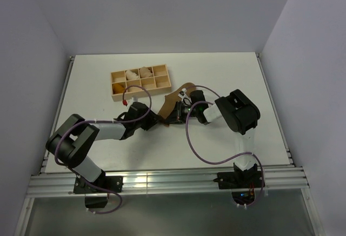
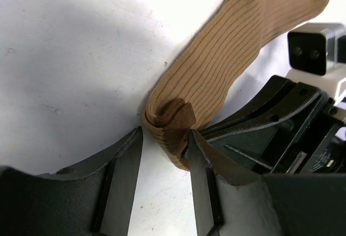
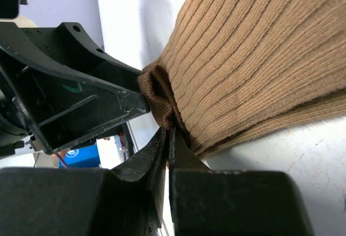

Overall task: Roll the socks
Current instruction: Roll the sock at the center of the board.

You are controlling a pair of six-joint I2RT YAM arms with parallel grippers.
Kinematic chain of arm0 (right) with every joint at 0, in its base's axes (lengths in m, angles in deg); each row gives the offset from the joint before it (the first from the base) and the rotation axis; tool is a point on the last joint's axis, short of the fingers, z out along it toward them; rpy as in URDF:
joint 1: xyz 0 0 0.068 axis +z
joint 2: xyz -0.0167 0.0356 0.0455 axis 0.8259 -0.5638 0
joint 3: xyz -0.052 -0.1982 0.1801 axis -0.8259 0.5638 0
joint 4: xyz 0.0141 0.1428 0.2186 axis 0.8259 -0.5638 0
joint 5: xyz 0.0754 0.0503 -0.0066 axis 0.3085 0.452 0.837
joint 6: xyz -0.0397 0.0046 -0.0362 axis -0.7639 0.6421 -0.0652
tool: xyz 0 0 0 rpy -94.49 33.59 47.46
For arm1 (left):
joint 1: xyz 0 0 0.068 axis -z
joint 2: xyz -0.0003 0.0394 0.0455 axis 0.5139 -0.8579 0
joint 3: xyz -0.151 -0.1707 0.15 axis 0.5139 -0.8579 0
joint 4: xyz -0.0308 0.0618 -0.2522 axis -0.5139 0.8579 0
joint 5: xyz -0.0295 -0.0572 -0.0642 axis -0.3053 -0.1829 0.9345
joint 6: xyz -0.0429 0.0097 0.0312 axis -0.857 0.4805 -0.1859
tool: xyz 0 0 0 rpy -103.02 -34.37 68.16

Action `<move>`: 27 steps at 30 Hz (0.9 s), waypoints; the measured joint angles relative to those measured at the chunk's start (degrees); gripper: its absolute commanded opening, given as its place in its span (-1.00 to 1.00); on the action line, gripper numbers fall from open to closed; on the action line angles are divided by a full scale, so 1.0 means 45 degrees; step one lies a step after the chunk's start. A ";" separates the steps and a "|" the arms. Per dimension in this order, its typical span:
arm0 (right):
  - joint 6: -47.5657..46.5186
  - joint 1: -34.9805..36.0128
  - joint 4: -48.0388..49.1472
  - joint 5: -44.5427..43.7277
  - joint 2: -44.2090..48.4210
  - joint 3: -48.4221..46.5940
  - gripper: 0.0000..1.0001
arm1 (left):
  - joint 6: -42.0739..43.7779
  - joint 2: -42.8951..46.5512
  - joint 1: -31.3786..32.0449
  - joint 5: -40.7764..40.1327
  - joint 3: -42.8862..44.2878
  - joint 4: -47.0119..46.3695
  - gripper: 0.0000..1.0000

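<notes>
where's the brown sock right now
In the top view the brown sock lies mid-table, off the near right corner of the wooden tray; the right gripper pinches its folded end and the left gripper straddles it.

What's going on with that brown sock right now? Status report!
Right gripper shut on sock, folded end. Left gripper open, straddling same fold. Nothing in the way; tray sits apart.

overhead overview, close wrist views sharing sock (image 2: pixel 216 58)
</notes>
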 measured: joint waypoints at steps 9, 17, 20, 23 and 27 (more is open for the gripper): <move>0.0141 -0.0005 0.0359 -0.0010 -0.0015 0.0155 -0.93 | -0.0952 0.0053 -0.0102 -0.0306 -0.0763 -0.1263 -0.11; 0.0277 -0.0005 0.0500 0.0005 -0.0068 0.0165 -0.93 | -0.1151 -0.0083 -0.0272 -0.0398 -0.0884 -0.1627 -0.19; 0.0321 -0.0019 0.0583 0.0044 -0.0112 0.0165 -0.93 | -0.1175 -0.0253 -0.0291 -0.0364 -0.0884 -0.1894 -0.24; 0.0379 -0.0024 0.0641 0.0053 -0.0141 0.0170 -0.93 | -0.1190 -0.0364 -0.0291 -0.0296 -0.0884 -0.2113 -0.23; 0.0525 -0.0039 0.0767 0.0102 -0.0209 0.0170 -0.93 | -0.1224 -0.0423 -0.0306 -0.0257 -0.0928 -0.2293 -0.25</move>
